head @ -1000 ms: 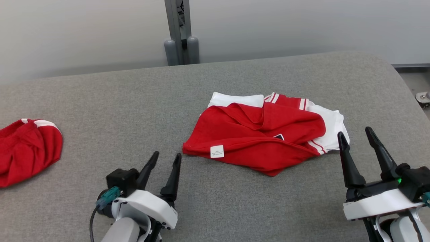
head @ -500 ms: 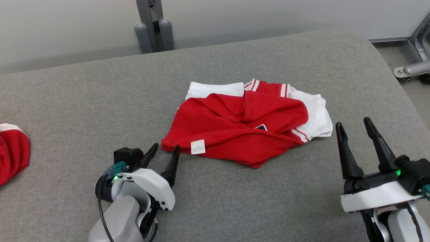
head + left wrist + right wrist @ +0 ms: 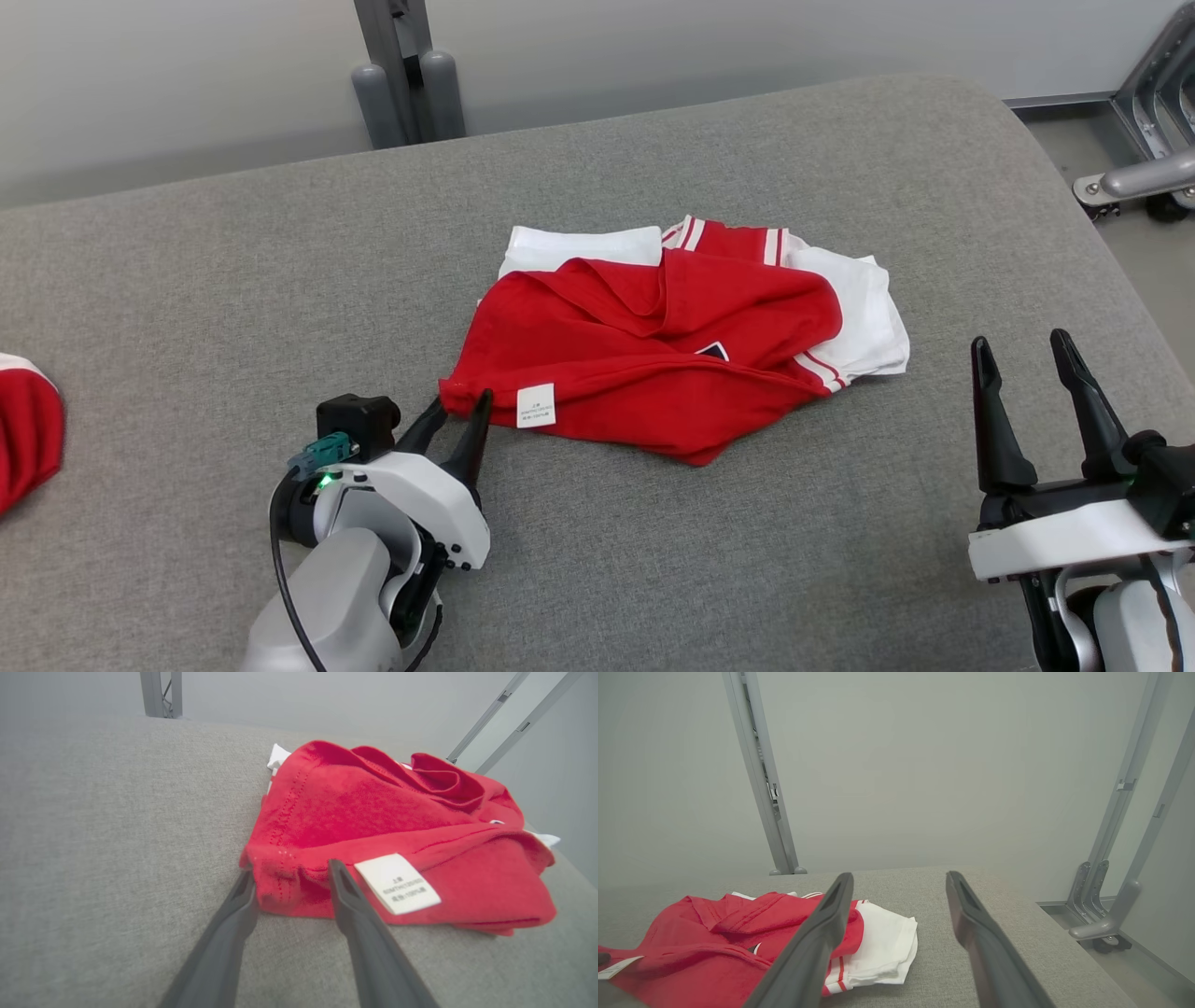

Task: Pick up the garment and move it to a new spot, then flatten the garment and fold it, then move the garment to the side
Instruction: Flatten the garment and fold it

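The left gripper (image 3: 462, 401) is straddling the near-left corner of the red and white garment (image 3: 653, 345), jaws apart with cloth between them, not clamped. The garment is lying crumpled mid-worktop (image 3: 233, 280), with bare grey surface all around it. The right gripper (image 3: 1019, 341) is hovering open near the right edge, apart from the garment. Another red cloth (image 3: 28, 439) is lying at the left edge.

Left gripper (image 3: 462, 399): long dark tapered fingers (image 3: 474, 431), white shell (image 3: 425, 490), teal connector (image 3: 320, 452), green light (image 3: 324, 481), black cable (image 3: 280, 579). Right gripper (image 3: 1019, 338): same fingers, white shell.
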`<state>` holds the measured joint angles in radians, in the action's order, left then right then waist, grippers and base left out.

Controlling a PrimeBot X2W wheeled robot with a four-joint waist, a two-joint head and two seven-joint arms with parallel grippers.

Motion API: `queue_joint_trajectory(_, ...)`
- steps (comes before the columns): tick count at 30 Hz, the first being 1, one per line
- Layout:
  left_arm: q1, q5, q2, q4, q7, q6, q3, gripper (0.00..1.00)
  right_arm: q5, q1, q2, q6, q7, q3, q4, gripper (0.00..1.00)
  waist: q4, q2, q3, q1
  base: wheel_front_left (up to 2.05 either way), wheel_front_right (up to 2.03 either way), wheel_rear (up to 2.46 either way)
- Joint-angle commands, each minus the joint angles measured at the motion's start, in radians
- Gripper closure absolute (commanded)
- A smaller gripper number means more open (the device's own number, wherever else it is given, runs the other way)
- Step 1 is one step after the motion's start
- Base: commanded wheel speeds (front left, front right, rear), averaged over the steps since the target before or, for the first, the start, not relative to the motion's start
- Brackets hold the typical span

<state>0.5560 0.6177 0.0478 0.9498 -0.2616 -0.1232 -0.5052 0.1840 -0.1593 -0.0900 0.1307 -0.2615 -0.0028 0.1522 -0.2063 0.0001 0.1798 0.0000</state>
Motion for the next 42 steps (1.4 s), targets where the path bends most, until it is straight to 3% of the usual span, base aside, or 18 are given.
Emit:
queue_joint_trajectory(1,0.005,-0.001,0.005,-0.007,-0.003,-0.005,-0.001,1.00,-0.005,-0.010,0.002,0.000,-0.004,-0.008,0.008,0.00,0.004,-0.0001,-0.003,0.0000,0.00,0.00,0.00)
queue_joint_trajectory(8,-0.023,-0.051,0.013,-0.077,-0.004,0.012,0.064,1.00,-0.019,0.001,0.005,0.000,-0.004,-0.021,0.020,0.00,0.030,-0.0001,-0.025,0.0000,0.00,0.00,0.00)
queue_joint_trajectory(14,-0.094,-0.145,0.027,-0.315,-0.004,0.059,0.243,1.00,-0.032,0.016,0.008,0.000,-0.004,-0.042,0.033,0.00,0.074,-0.0001,-0.057,0.0000,0.00,0.00,0.00)
queue_joint_trajectory(19,-0.188,-0.281,0.016,-0.591,-0.004,0.035,0.397,1.00,-0.043,0.023,0.014,0.000,-0.004,-0.056,0.047,0.00,0.128,-0.0001,-0.091,0.0000,0.00,0.00,0.00)
queue_joint_trajectory(24,-0.258,-0.330,0.006,-0.686,-0.002,0.022,0.447,1.00,-0.045,0.033,0.018,0.000,-0.004,-0.058,0.072,0.00,0.167,-0.0001,-0.112,0.0000,0.00,0.00,0.00)
queue_joint_trajectory(31,-0.381,-0.367,0.004,-0.657,-0.002,0.010,0.431,1.00,-0.036,0.049,0.025,0.000,-0.004,-0.064,0.143,0.00,0.228,-0.0001,-0.142,0.0000,0.00,0.00,0.00)
queue_joint_trajectory(42,-0.419,-0.379,0.004,-0.476,-0.002,0.009,0.355,1.00,0.047,-0.025,-0.001,0.000,-0.004,0.000,0.405,0.00,0.275,-0.0001,-0.155,0.0000,0.00,0.00,0.00)
